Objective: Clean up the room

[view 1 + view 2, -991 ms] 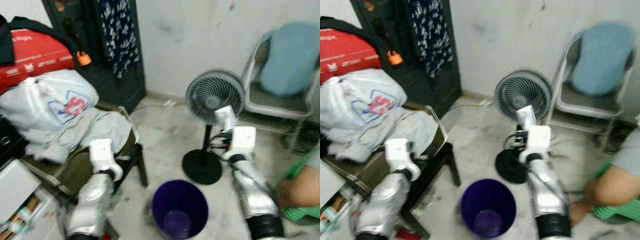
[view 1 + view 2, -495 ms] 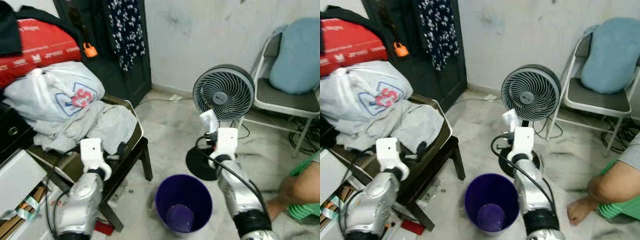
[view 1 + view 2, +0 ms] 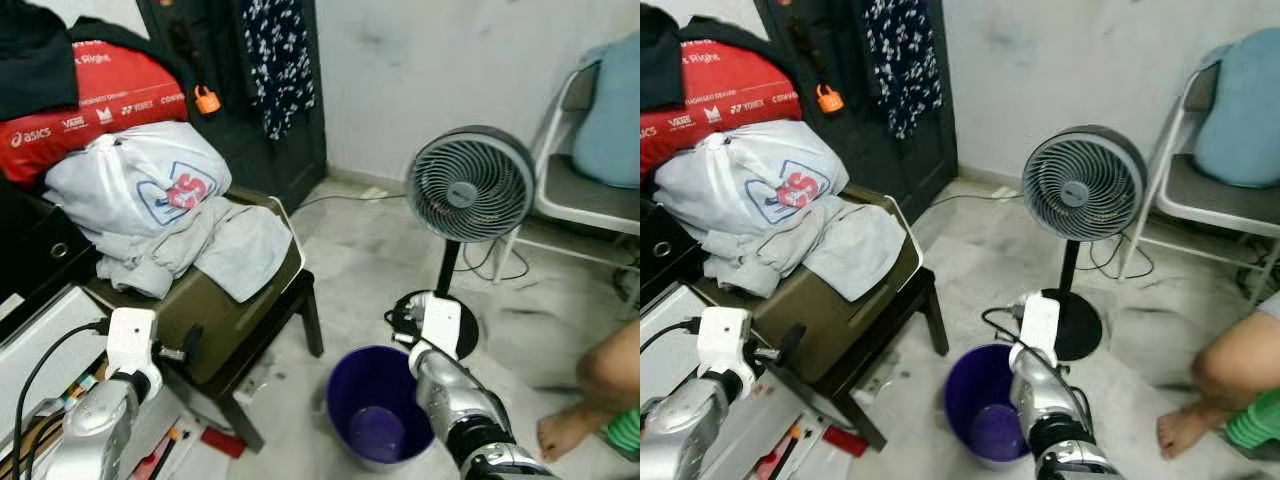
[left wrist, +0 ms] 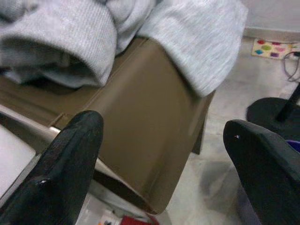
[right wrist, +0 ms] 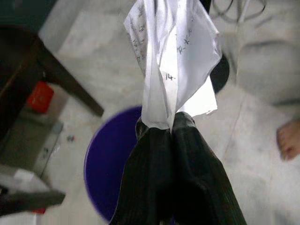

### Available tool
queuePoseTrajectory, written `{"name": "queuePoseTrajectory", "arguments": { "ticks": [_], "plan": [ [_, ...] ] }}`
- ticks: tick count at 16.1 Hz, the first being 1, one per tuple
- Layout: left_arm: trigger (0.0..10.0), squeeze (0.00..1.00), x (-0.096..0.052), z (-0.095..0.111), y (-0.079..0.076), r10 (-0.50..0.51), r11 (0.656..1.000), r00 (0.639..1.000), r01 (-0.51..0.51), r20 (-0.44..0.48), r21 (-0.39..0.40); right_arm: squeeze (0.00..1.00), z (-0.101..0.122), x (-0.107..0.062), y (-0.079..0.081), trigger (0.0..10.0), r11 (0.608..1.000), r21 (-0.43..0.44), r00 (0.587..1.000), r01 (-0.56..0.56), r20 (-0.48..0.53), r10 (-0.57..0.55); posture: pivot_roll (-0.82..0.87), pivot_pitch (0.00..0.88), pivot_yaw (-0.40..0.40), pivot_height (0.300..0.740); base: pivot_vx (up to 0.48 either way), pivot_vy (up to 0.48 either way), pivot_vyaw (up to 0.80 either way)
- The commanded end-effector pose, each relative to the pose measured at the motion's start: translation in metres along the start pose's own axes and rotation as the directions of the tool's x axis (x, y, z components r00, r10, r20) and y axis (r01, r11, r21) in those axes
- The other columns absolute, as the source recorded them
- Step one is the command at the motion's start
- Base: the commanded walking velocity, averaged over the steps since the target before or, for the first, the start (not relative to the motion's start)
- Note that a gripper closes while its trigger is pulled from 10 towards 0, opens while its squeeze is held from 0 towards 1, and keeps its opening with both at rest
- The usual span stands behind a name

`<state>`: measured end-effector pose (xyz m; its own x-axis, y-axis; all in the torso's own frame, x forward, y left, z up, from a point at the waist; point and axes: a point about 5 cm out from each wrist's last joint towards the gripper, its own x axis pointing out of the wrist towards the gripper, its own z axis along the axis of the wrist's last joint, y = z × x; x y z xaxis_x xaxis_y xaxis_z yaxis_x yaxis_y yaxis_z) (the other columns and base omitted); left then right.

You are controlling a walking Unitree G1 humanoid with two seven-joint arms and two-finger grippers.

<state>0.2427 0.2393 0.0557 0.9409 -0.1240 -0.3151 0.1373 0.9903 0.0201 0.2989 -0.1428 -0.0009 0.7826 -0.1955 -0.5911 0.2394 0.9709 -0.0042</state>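
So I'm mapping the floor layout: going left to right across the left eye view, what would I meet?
White bag on the grey clothes, dark stool, purple bin, standing fan, folding chair, a person's foot.

Purple bin (image 3: 375, 425), white scribbled paper (image 5: 173, 61), grey fan (image 3: 470, 185), olive-brown suitcase (image 3: 215, 315), red bag (image 3: 95, 100).

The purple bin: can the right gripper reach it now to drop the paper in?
Probably yes. The right gripper, shut on the crumpled paper, hangs just above the purple bin, whose mouth is open, with nothing between them.
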Motion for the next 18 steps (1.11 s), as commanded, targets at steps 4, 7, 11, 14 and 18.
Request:
{"name": "queuePoseTrajectory", "arguments": {
  "ticks": [4, 7, 11, 14, 18],
  "plan": [
    [10.0, 0.0, -0.036, 0.007, -0.008, -0.223, 0.973, 0.974, 0.224, -0.021, 0.053, 0.0, -0.017, 0.0, -0.015, 10.0, 0.993, -0.047, 0.993, 0.109, -0.046, -0.112, 0.11, 0.091, 0.187, 0.74, 0.0, 0.0, 0.0],
    [10.0, 0.0, -0.05, 0.005, -0.009, -0.287, 0.953, 0.955, 0.292, -0.071, 0.081, 0.0, -0.033, -0.003, -0.023, 10.0, 0.971, -0.124, 0.972, 0.205, -0.092, -0.217, 0.13, 0.12, 0.218, 0.74, 0.0, 0.0, 0.0],
    [10.0, 0.0, -0.058, 0.005, -0.011, -0.3, 0.949, 0.949, 0.308, -0.1, 0.075, 0.0, -0.029, -0.002, -0.031, 10.0, 0.963, -0.097, 0.966, 0.25, -0.047, -0.255, 0.14, 0.14, 0.241, 0.74, 0.0, 0.0, 0.0],
    [10.0, 0.0, -0.059, 0.003, -0.01, -0.304, 0.947, 0.946, 0.313, -0.116, 0.074, 0.0, -0.01, 0.0, -0.017, 10.0, 0.981, -0.079, 0.983, 0.176, 0.059, -0.172, 0.14, 0.145, 0.246, 0.74, 0.0, 0.0, 0.0],
    [10.0, 0.0, -0.058, 0.005, -0.013, -0.297, 0.949, 0.948, 0.306, -0.114, 0.073, 0.0, 0.022, -0.003, 0.014, 10.0, 0.993, -0.09, 0.975, 0.074, 0.214, -0.053, 0.14, 0.144, 0.243, 0.74, 0.0, 0.0, 0.0]
  ]
}}
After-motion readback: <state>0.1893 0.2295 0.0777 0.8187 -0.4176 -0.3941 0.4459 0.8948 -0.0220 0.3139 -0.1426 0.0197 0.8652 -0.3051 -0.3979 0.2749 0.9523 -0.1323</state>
